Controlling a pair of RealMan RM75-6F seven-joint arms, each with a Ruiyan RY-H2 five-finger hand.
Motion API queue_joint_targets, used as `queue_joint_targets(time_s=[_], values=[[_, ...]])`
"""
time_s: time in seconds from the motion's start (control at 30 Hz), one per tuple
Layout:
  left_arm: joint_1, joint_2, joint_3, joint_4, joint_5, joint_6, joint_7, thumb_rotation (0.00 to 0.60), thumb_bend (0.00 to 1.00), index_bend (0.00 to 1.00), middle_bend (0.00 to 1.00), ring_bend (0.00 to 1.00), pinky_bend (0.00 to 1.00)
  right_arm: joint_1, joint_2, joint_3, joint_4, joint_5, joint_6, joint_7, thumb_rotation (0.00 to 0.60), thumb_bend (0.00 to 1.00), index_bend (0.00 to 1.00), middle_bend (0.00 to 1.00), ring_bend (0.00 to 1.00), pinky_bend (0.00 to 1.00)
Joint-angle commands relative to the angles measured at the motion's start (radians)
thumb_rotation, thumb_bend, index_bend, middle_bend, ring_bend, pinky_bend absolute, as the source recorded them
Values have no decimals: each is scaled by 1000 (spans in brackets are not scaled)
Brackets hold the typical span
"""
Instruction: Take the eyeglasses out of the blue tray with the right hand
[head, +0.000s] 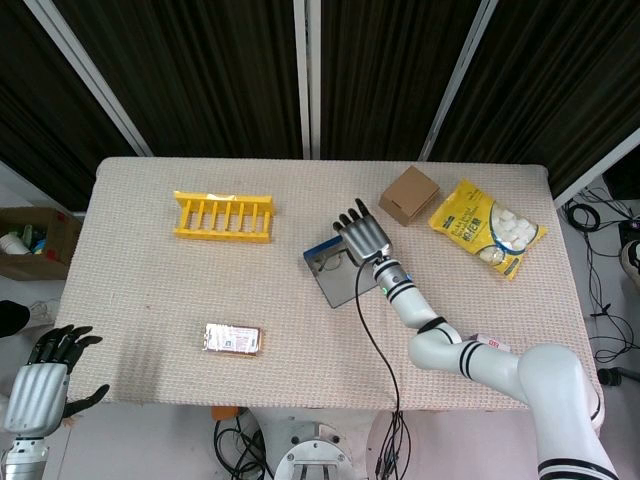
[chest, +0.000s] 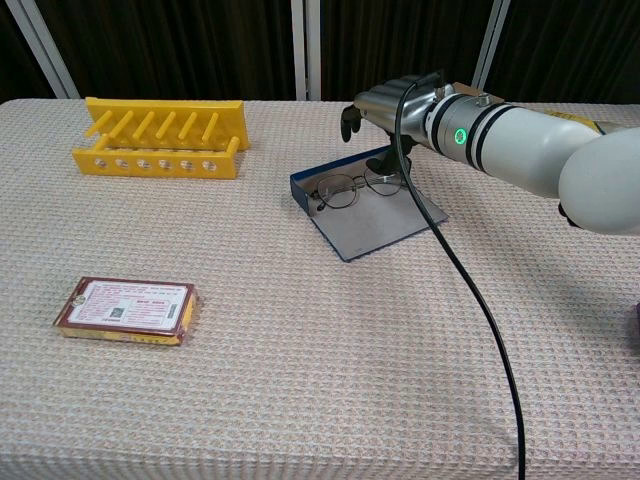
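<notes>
The thin-framed eyeglasses (chest: 355, 187) lie in the flat blue tray (chest: 375, 228) near its far left corner, lenses side by side. In the head view the eyeglasses (head: 327, 264) show at the tray's (head: 338, 283) upper left. My right hand (head: 363, 236) hovers over the tray's far side with its fingers stretched out and apart, holding nothing. In the chest view this right hand (chest: 385, 106) is above and just behind the eyeglasses, its thumb hanging down toward the right lens. My left hand (head: 45, 375) is off the table at the lower left, fingers apart and empty.
A yellow rack (head: 224, 216) stands at the back left. A brown cardboard box (head: 409, 195) and a yellow snack bag (head: 486, 226) lie right of the tray. A red-brown packet (head: 232, 340) lies near the front edge. A black cable (chest: 455, 270) trails from my right wrist.
</notes>
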Motion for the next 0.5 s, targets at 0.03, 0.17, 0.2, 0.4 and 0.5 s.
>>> queue_joint_targets(time_s=[0.03,0.17,0.2,0.4,0.5], values=[[1,0,1,1,-1,0,-1,600,98,298,201,120,143,1,0,0,-1,2,0,-2,600,398,295,223,126,35],[3,0,2,2,-1,-1,-1,600,98,298,202,120,142,4,-4,2,6,9,-2,-2,600,400,299,224,126,34],[3,0,2,3,-1,0,-1,600,98,298,202,120,142,6,-7,2,10,11,-3,-2,600,400,300,225,126,34],[4,-2,-3,6,-9,-2,-8,600,97,298,202,120,143,30,-40,10,67,32,-36,-7,600,402,311,229,126,35],[6,-3,-3,7,-14,-1,-10,600,98,298,202,120,143,49,-67,16,115,42,-61,-4,600,423,326,231,126,35]])
